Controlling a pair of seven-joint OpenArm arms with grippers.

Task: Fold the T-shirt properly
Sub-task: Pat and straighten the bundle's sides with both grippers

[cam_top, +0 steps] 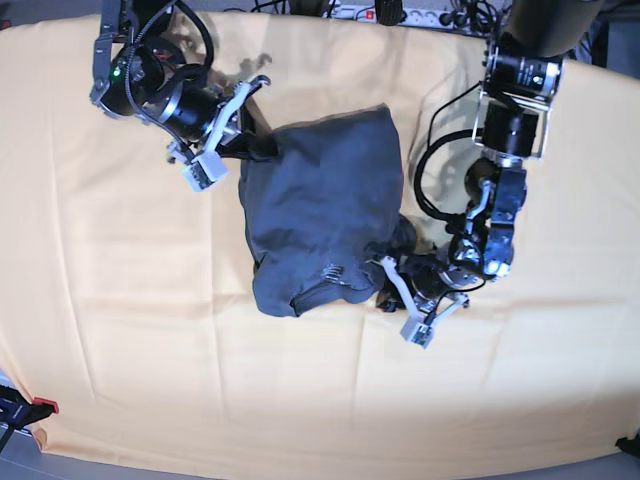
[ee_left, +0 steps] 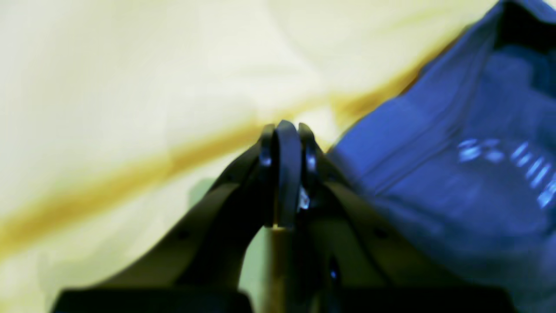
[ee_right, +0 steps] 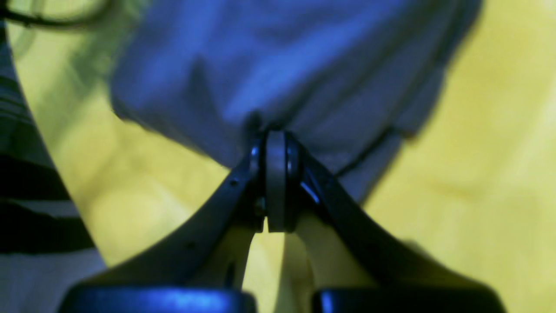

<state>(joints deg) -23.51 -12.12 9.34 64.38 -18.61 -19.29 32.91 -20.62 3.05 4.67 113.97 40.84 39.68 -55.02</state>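
The dark slate-blue T-shirt (cam_top: 325, 200) lies bunched and partly folded in the middle of the table. My right gripper (cam_top: 262, 147), on the base view's left, is shut on the shirt's upper left corner; in the right wrist view the shirt (ee_right: 282, 65) puckers at the closed tips of the right gripper (ee_right: 276, 134). My left gripper (cam_top: 383, 290) is at the shirt's lower right edge. In the left wrist view the left gripper (ee_left: 286, 128) has its jaws together over the yellow cloth, with the shirt (ee_left: 456, 174) just to its right and no fabric visible between the jaws.
A yellow-orange cloth (cam_top: 120, 330) covers the whole table. A power strip and cables (cam_top: 400, 12) lie along the back edge. A black cable loop (cam_top: 432, 170) hangs beside the left arm. A small red-and-black object (cam_top: 25, 410) sits at the front left corner.
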